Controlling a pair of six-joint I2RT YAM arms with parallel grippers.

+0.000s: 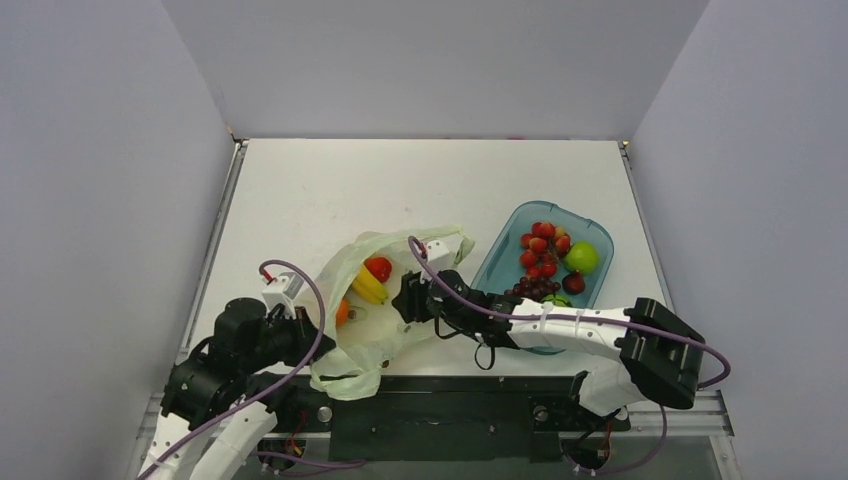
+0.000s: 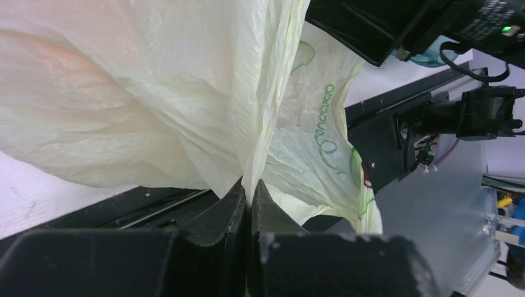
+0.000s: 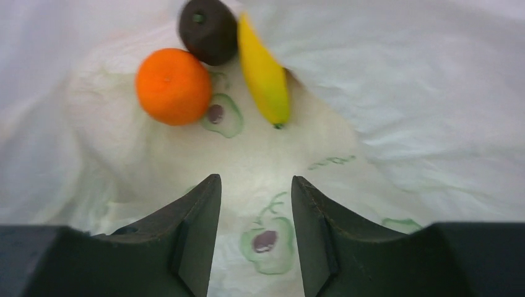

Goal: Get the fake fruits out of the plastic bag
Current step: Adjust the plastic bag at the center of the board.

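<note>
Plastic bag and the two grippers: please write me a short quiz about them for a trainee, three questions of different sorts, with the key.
1. True or false: the left gripper is shut on a fold of the plastic bag.
2. The right gripper is: A) open, holding nothing; B) shut on the plastic bag; C) shut on a fruit.
3. How many fruits lie inside the bag ahead of the right gripper?

Key: 1 true. 2 A. 3 four: the orange, the banana, the red fruit and the dark fruit, which shows in the right wrist view.
</note>
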